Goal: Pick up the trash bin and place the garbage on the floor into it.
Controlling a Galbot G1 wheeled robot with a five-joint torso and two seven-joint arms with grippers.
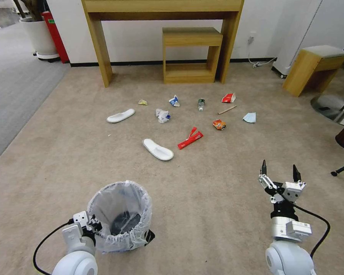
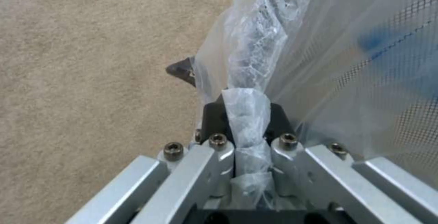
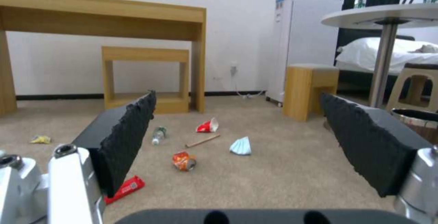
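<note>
The left claw (image 2: 248, 138) pinches the liner-wrapped rim of the trash bin (image 1: 120, 217), its fingers clamped on a fold of translucent bag, a hold that seems meant to carry the bin at the robot's lower left with its mouth facing up, ready to receive litter. The right claw (image 1: 279, 176) hangs spread wide and empty above the beige carpet floor (image 1: 218, 191), aimed toward the garbage, apparently free to do the picking. The litter lies well apart from the bin, scattered ahead: two white slippers, the nearer slipper (image 1: 158, 149) and the farther slipper (image 1: 120, 115), a red wrapper (image 1: 190, 139), an orange packet (image 1: 219, 124), a pale blue mask (image 1: 249, 117), a wooden stick (image 1: 227, 110), a green-label bottle (image 1: 201, 104) and a blue-white carton (image 1: 174, 101). Nothing stands between robot and litter; behind the litter stand a tall wooden desk (image 1: 162, 7) with a small wooden shelf unit (image 1: 191, 55) under it, and a padded stool (image 1: 313, 68) off to the right.
</note>
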